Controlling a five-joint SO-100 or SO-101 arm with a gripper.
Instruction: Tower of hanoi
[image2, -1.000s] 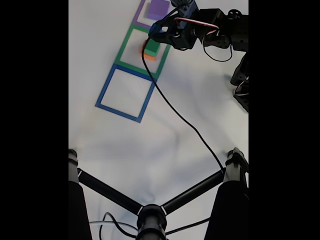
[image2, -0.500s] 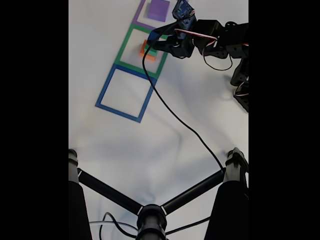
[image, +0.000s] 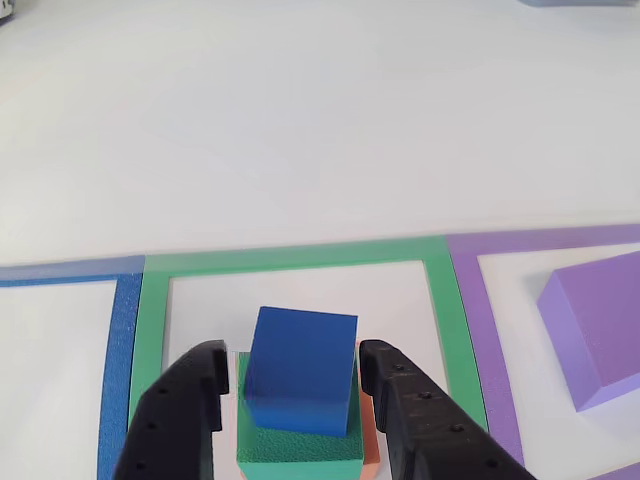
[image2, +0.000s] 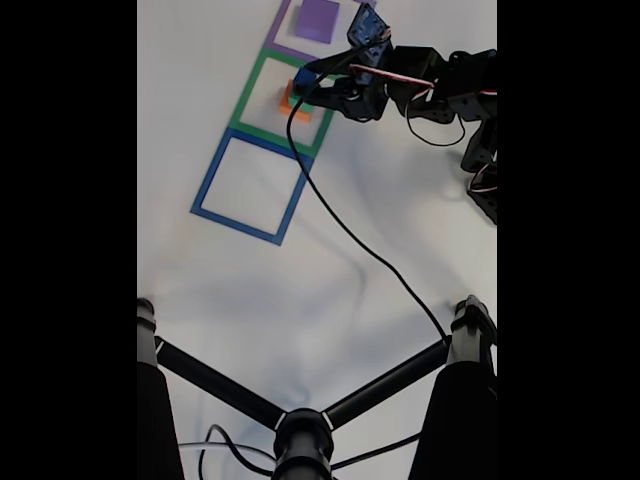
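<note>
Inside the green tape square outline (image: 300, 257), the small blue foam cube (image: 300, 370) sits tilted on the green foam block (image: 300, 450), with an edge of the orange foam block (image: 370, 440) showing beneath. The black two-finger gripper (image: 292, 375) stands with its jaws apart on either side of the cube, not clearly touching it. A second earlier the arm covered the stack in the fixed view; it is still over it now, but the cube appears to have just been set down and released. That likely completes one move. The wide purple foam slab (image: 595, 325) lies alone in the purple tape square (image2: 290, 30); the blue tape square (image2: 250, 187) holds nothing. Around them, the white tabletop (image: 300, 120) is matte, with a black cable (image2: 360, 240) trailing across.
</note>
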